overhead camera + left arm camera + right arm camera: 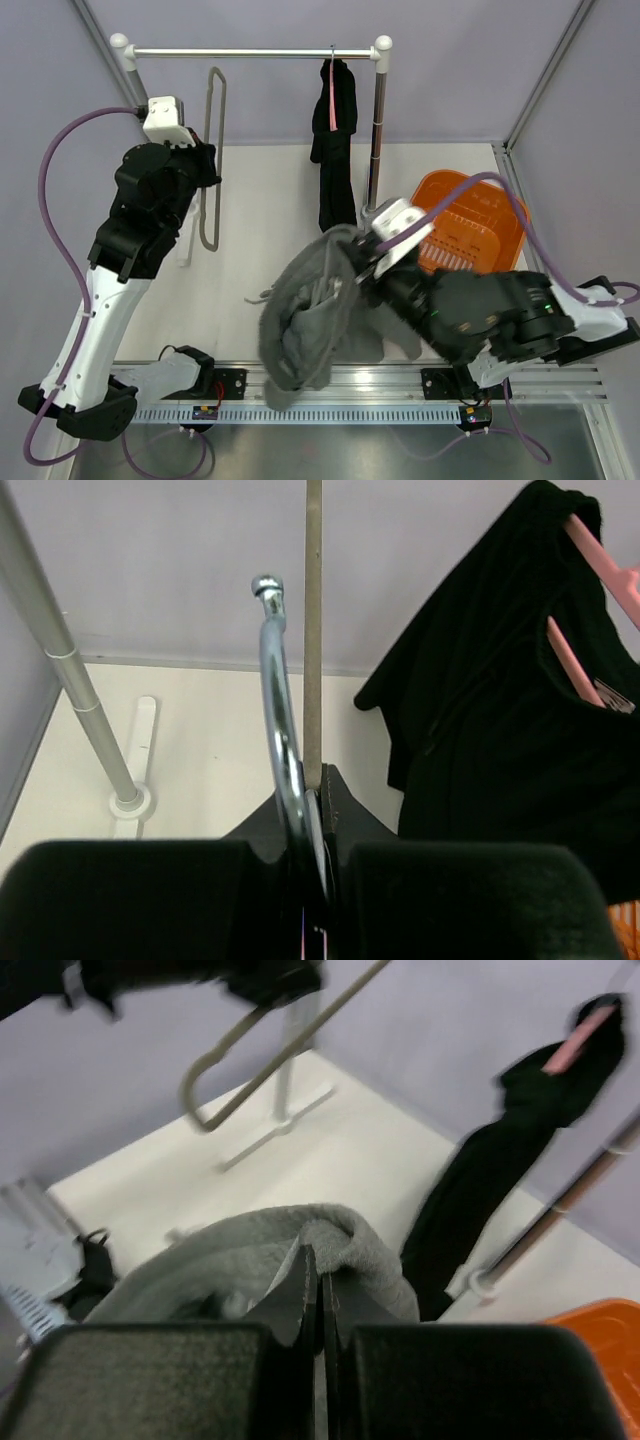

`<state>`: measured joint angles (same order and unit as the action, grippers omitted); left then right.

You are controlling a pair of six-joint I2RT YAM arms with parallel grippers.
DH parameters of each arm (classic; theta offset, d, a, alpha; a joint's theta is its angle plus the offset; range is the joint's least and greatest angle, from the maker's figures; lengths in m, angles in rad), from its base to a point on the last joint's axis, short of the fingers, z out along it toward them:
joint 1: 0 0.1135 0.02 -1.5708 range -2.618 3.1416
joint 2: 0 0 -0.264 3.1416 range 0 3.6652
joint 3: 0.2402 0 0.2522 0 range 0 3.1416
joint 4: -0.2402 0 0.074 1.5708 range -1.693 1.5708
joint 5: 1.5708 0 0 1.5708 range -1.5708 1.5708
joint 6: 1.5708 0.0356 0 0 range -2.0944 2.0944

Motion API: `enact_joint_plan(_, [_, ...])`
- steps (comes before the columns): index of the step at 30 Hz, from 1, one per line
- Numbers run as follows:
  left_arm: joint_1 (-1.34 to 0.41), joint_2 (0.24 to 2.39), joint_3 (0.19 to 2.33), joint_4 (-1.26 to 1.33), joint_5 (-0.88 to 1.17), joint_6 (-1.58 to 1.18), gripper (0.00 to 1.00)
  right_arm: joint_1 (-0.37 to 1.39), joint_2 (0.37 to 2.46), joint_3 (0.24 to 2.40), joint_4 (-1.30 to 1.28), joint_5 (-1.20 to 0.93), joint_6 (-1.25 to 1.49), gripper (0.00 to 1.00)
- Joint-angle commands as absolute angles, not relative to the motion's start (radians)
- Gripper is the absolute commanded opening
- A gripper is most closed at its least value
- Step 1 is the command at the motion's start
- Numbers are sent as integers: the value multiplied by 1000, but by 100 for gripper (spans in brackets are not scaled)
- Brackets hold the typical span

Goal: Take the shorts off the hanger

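Far left in the overhead view: left gripper [207,160], raised over the table [255,200] and pinched tight on the hanger [222,110]. From its own wrist camera, black fingers [470,900] closed around the chrome hook [275,680], with the hanger's tan bar [313,630] rising straight behind. Beside that, left post [80,700] of the rack, standing on a white foot [135,800].

Further right, across the top of the overhead view, the clothes rail [250,52]. Hanging from it on a pink hanger [333,110], a black garment [335,150], limp, its hem low near the table. Fills the right side of the left wrist view too.

Below centre, the shorts [305,320]: grey, bunched, dangling in a loose loop. Off the hanger and well apart from it, near the front edge of the table. Held at the upper right edge by the right gripper [362,262], clenched on the cloth. In the right wrist view, fingertips pressed together with a fold of grey fabric caught between them. Beyond that fold, upper left, the hanger in the other gripper, blurred.

Rightmost, an orange basket [490,225] on the table, just beside the rack's right post [378,130], with the right arm's purple cable [540,265] arching over it.
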<state>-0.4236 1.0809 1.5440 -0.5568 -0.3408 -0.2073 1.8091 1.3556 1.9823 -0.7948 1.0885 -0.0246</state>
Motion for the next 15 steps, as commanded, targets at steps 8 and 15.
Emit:
enact_joint_plan(8, [-422,965,1497,-609,-157,-215,0,1554,1167,1983,116,1247,-854,0])
enact_joint_plan(15, [-422,931,1474,-634,-132,-203,0,1372,1164,2060,313,1125,-1023,0])
